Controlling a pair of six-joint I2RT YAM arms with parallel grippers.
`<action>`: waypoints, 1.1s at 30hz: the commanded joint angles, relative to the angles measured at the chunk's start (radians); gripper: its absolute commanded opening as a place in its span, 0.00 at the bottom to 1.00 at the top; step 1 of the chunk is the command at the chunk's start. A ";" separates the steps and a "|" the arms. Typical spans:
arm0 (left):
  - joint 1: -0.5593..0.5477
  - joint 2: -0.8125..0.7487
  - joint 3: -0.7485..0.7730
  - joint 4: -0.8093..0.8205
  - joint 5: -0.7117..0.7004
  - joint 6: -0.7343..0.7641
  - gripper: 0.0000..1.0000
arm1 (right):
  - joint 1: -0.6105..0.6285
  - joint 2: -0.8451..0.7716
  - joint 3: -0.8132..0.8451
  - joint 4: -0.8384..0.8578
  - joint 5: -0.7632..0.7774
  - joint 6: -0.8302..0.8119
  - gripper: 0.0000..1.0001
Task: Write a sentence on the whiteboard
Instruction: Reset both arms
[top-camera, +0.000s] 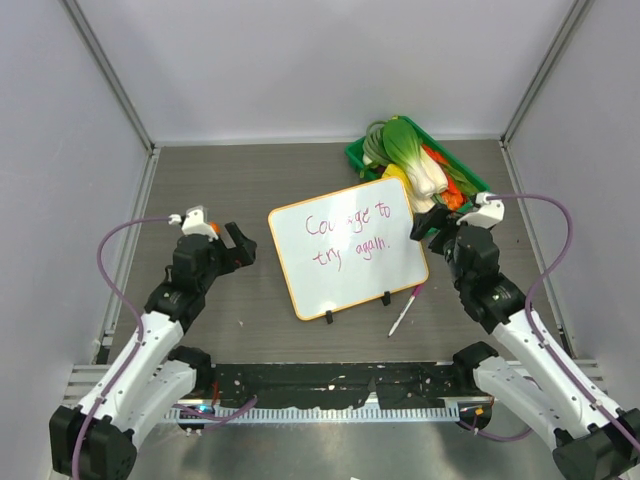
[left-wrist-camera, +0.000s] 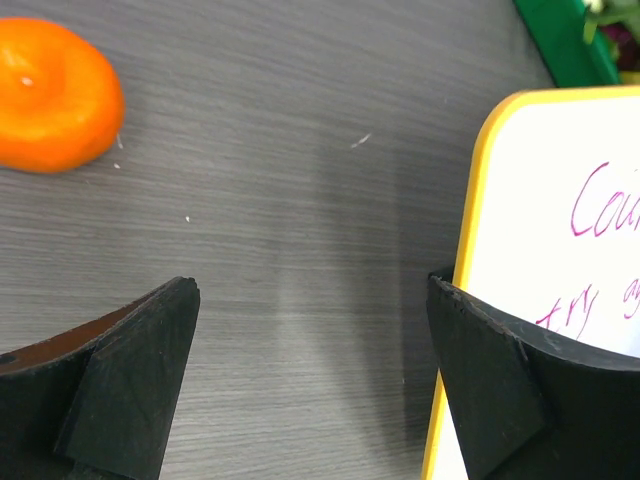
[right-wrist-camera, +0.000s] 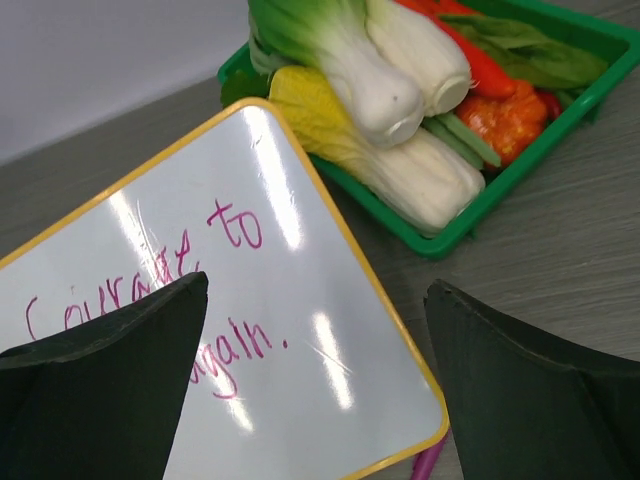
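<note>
From above, both arms reach forward with bent elbows, left claw (top-camera: 238, 245) and right claw (top-camera: 430, 222) flanking the whiteboard (top-camera: 345, 250), propped up on the grey table (top-camera: 250, 170), its pink sentence (top-camera: 348, 238) in two lines. Left wrist: fingers (left-wrist-camera: 130, 380) spread, holding nothing, beside the board's yellow rim. Right wrist: spread likewise over the glossy white surface.

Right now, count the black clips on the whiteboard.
2. Both sit on the whiteboard's near edge: one clip by its left corner, the other clip further right, near the marker. None seems hidden.
</note>
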 joint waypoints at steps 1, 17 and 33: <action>0.000 -0.063 0.035 0.017 -0.077 0.018 1.00 | -0.003 -0.050 0.039 0.127 0.165 -0.049 0.96; 0.000 -0.114 0.044 0.080 -0.075 0.032 1.00 | -0.004 -0.048 -0.053 0.230 0.174 -0.032 1.00; 0.000 -0.118 0.001 0.131 -0.081 0.027 1.00 | -0.004 0.027 -0.103 0.276 0.135 -0.138 0.99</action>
